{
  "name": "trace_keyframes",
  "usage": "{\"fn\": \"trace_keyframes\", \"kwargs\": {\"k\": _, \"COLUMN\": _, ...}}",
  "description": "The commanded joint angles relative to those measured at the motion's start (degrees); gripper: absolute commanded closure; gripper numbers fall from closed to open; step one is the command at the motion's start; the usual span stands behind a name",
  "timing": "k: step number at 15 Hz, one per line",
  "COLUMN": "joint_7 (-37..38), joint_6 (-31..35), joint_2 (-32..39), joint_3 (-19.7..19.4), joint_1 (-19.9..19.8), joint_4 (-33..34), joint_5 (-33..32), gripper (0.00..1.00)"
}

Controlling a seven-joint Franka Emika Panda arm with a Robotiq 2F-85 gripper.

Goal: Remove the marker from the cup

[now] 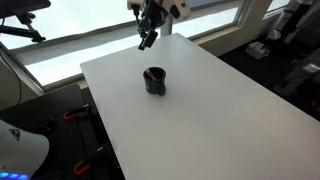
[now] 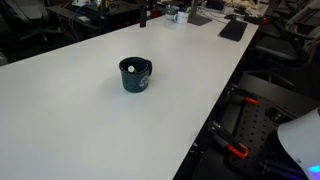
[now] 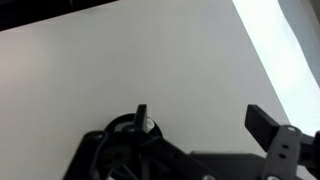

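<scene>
The small dark navy cup [image 1: 155, 84] stands upright near the middle of the white table [image 1: 220, 110]; it also shows in the other exterior view [image 2: 135, 79]. The marker [image 1: 150, 73] leans inside the cup, a reddish stick at the rim, and its pale end [image 2: 130, 69] shows in the cup's mouth. My gripper [image 1: 147, 40] hangs above the far part of the table, behind the cup and apart from it. In the wrist view the gripper [image 3: 203, 120] is open and empty, with its two fingers spread wide. The cup's rim [image 3: 120, 122] shows beside one finger.
The table's far edge runs along a bright window sill [image 1: 60, 60]. Desks with a keyboard [image 2: 232, 28] and clutter lie beyond one end. Black frames with red handles [image 2: 238, 150] stand below the table's side edge.
</scene>
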Motion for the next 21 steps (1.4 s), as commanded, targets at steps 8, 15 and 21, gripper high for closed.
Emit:
{"fn": "trace_keyframes", "kwargs": {"k": 8, "joint_7": -8.53, "joint_6": -15.10, "joint_2": 7.79, "joint_3": -3.49, "joint_1": -5.87, "joint_4": 10.27, "joint_5": 6.77, "gripper": 0.00}}
{"fn": "trace_keyframes", "kwargs": {"k": 15, "joint_7": -2.04, "joint_6": -7.30, "joint_2": 16.43, "joint_3": -3.65, "joint_1": -4.80, "joint_4": 15.24, "joint_5": 8.44, "gripper": 0.00}}
{"fn": "trace_keyframes", "kwargs": {"k": 21, "joint_7": 2.95, "joint_6": -6.76, "joint_2": 23.77, "joint_3": -2.83, "joint_1": -3.83, "joint_4": 21.36, "joint_5": 8.02, "gripper": 0.13}}
